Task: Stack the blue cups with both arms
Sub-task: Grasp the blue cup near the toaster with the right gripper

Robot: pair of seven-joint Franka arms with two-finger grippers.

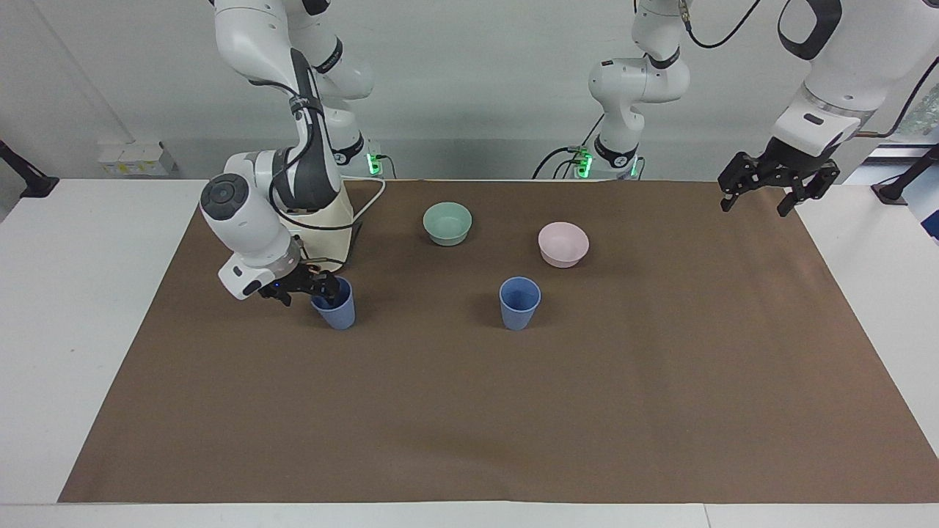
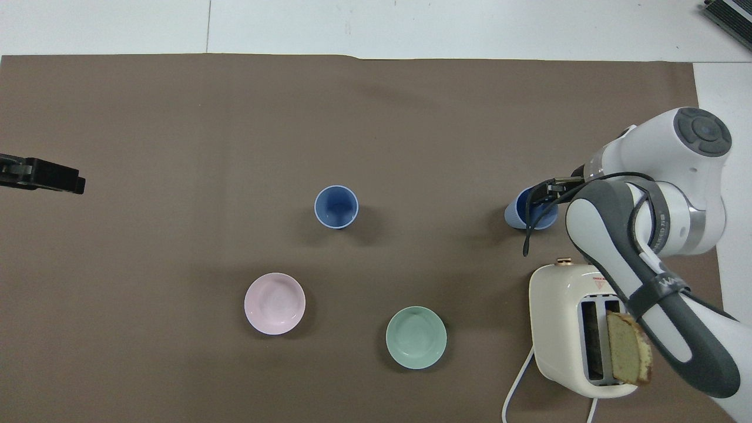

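Straddling the rim of 1 upright blue cup (image 1: 334,306), our right gripper (image 1: 314,287) stands unclenched, while our left gripper (image 1: 770,186) waits, spread wide.

Readable text scarce. Toaster (image 2: 564,305) top carries small red triangle warning sign (image 2: 599,283) with line of print above it, too small to read. Right arm (image 2: 658,282) dark sleeve bears white lettering (image 2: 670,284), letters not legible. Cups, bowls, brown mat, table: no markings visible.
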